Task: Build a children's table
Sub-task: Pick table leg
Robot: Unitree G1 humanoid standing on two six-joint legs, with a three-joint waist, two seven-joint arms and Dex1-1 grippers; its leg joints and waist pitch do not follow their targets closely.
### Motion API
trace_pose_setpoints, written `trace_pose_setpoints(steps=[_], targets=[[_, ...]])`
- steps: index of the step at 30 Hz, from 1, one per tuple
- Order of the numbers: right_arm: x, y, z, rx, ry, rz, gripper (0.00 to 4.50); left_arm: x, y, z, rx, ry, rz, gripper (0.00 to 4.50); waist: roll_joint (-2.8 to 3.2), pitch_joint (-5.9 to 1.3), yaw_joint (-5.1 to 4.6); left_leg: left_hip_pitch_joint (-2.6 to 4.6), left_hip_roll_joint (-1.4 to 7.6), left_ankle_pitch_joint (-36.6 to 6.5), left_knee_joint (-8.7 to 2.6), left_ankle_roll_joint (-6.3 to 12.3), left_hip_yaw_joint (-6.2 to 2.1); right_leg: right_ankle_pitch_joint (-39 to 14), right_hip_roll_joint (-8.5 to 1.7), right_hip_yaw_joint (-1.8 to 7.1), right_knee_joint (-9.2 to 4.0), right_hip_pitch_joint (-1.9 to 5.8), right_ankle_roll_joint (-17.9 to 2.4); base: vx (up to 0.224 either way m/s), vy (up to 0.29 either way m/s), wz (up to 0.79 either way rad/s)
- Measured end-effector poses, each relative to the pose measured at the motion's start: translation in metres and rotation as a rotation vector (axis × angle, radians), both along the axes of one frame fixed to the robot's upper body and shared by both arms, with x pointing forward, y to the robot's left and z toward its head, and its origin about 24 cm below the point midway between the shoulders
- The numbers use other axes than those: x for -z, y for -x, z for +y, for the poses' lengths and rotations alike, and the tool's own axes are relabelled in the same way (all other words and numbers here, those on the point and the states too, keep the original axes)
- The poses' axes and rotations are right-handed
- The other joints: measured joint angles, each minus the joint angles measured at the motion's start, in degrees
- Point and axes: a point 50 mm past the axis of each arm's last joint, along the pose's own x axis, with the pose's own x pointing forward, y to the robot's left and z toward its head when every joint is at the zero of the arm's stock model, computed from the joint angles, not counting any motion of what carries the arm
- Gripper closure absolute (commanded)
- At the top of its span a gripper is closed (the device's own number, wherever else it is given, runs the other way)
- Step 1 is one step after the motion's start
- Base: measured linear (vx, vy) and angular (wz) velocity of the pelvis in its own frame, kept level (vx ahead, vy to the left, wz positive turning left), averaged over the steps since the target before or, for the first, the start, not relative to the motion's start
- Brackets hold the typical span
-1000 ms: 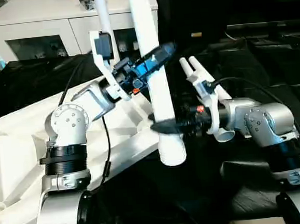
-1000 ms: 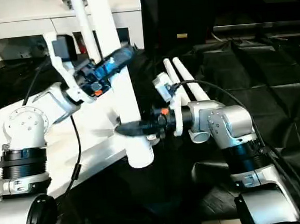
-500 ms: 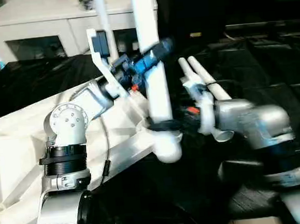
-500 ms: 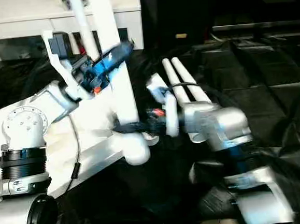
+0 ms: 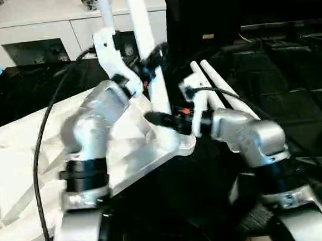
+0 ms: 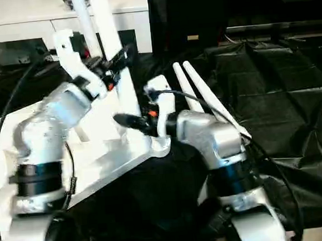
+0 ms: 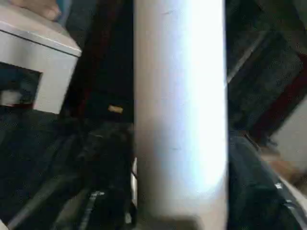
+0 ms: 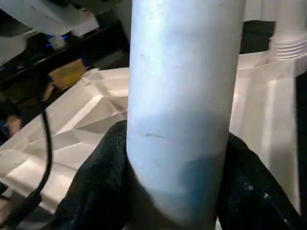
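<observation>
My left jaws clench an upright white leg (image 5: 148,60) high on its shaft; in the left wrist view the tube runs straight up between them. My right jaws grip the same leg lower down, just above the corner socket (image 5: 181,144) of the tabletop (image 5: 19,165). In the right wrist view black fingers (image 8: 96,182) wrap both sides of the tube w/ no gap I can see. Leg's lower end meets the rounded socket at the tabletop's near-right corner; how deep it sits, can't tell. Leg leans slightly, top end going out past the picture's upper edge.

Tabletop lies ribbed underside up on the black-draped desk (image 5: 292,88), stretching off to my left. A 2nd leg (image 5: 106,13) stands upright behind my left arm, already in a far socket by the look of the ribbed collar in the right wrist view. Two more legs (image 6: 204,97) lie side by side on the cloth just behind my right forearm, a narrow gap between them, tips pointing away from me. White glass-door cabinet (image 5: 42,29) stands at the back beyond the desk.
</observation>
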Motion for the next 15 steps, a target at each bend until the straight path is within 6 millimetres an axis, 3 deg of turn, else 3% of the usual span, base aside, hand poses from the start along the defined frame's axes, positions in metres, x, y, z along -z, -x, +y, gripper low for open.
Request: trace_pose_setpoints(steps=[6,9,12,15], targets=[[-0.002,0.000,0.003,0.026,0.032,-0.027,2.60,0.000,-0.001,0.003,-0.055,0.033,0.011,2.59,0.25,0.06,-0.26,-0.01,0.00,0.0,0.00,0.00,-0.02,0.1,0.00,0.00,-0.05,0.00,0.1,0.000,0.000,0.00],[-0.003,0.000,0.004,0.031,0.026,-0.028,1.88,-0.001,-0.001,0.004,-0.051,0.049,0.011,2.66,0.57,0.04,-0.27,-0.02,-0.01,0.0,0.00,0.00,-0.03,0.1,0.00,0.00,-0.12,0.01,0.1,0.000,0.000,0.00],[-0.005,0.001,0.002,0.019,-0.003,-0.020,1.73,0.000,-0.001,0.005,-0.024,0.062,0.004,2.68,0.64,0.05,-0.25,-0.04,-0.01,0.0,-0.02,0.00,-0.03,0.1,0.01,-0.01,-0.17,0.01,0.2,0.000,0.000,0.00],[-0.009,0.003,-0.009,-0.078,-0.050,-0.020,1.48,-0.002,0.004,0.005,0.123,0.079,-0.072,2.69,0.71,0.06,-0.06,-0.10,-0.03,0.0,-0.02,0.06,-0.03,0.1,0.01,-0.01,-0.31,0.03,0.2,0.000,0.000,0.00]])
